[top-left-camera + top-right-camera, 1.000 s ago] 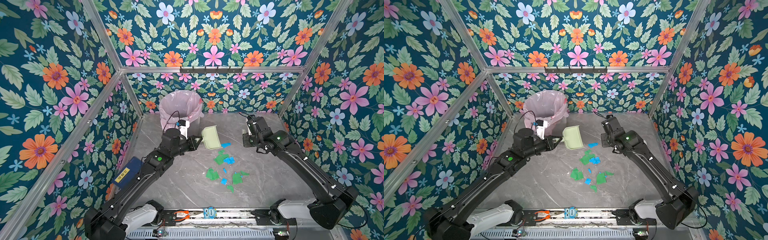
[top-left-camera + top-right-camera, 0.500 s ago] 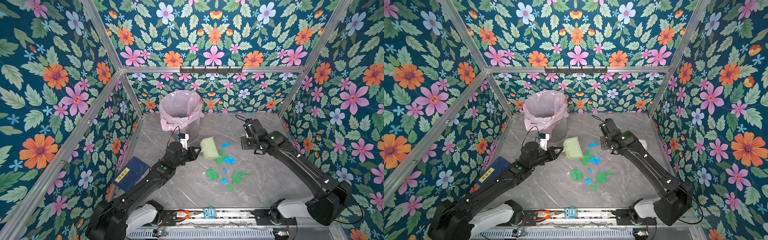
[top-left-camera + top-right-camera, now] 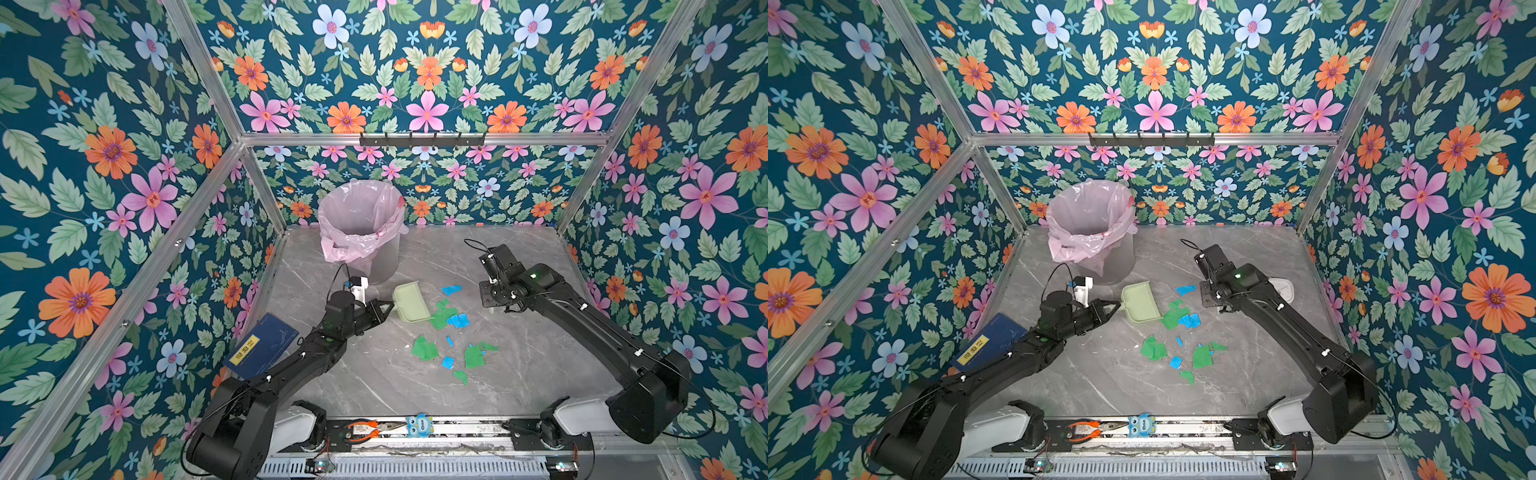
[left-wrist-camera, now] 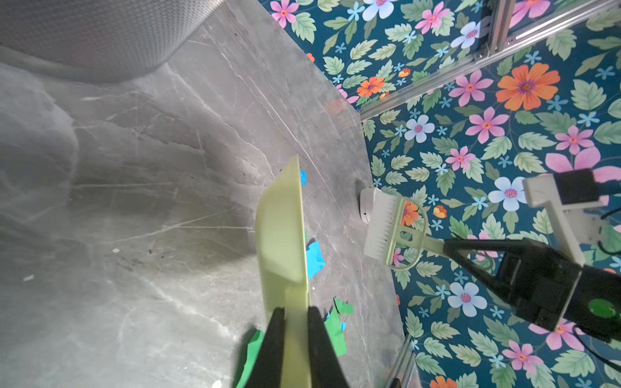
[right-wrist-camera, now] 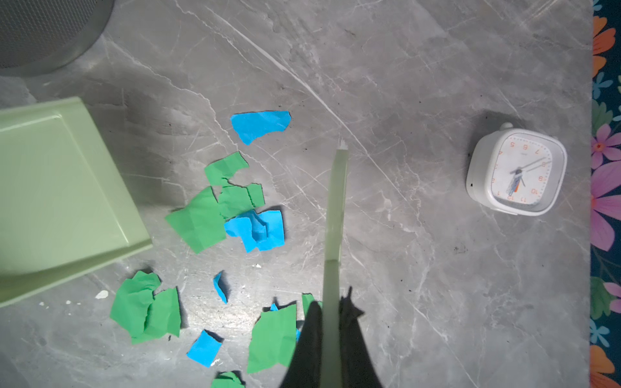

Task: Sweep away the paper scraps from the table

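Across the middle of the grey marbled surface lie the paper scraps, bright green and sky-blue, loosely scattered in a patch that shows in both top views. On their left, the left gripper has its jaws pinching the handle of a pale green dustpan. The pan's open edge sits just beside the nearest green piece. On their right, the right gripper points downward, jaws pressed onto the thin handle of a matching brush. The brush head hangs between the scraps and a white clock. Whether the bristles touch the surface cannot be told. A bin with a pink liner stands behind the dustpan.
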`<state>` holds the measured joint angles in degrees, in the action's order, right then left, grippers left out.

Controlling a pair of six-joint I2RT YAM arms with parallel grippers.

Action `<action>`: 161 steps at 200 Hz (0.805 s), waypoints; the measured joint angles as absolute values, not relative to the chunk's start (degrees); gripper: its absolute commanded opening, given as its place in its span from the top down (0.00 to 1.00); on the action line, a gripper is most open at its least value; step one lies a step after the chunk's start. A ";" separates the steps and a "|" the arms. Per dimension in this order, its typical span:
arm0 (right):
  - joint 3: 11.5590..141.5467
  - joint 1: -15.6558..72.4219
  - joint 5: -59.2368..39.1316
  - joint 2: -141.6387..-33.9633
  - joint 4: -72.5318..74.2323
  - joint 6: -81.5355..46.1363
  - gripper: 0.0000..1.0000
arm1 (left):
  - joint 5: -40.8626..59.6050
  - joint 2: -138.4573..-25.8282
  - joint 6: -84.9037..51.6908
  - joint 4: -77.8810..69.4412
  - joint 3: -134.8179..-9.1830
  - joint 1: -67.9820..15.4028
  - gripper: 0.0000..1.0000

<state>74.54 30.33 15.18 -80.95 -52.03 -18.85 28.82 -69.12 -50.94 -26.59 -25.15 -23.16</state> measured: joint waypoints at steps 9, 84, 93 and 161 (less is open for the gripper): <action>74.50 30.33 15.18 -81.34 -52.51 -18.87 1.00 | 30.11 -69.65 -51.03 -27.77 -24.29 -21.78 1.00; 75.53 30.30 12.45 -85.80 -53.19 -19.38 1.00 | 40.34 -78.32 -52.07 -35.66 -21.58 -17.28 1.00; 75.72 30.30 12.10 -86.43 -53.34 -19.44 1.00 | 40.51 -78.87 -51.86 -35.70 -21.58 -17.19 1.00; 76.95 30.33 11.07 -87.07 -56.23 -19.99 1.00 | 40.34 -76.16 -45.74 -26.92 -23.79 -15.59 1.00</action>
<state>76.95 30.33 11.07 -87.07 -56.23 -19.99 40.34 -76.16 -45.74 -26.92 -23.79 -15.59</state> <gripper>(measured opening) 0.070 0.124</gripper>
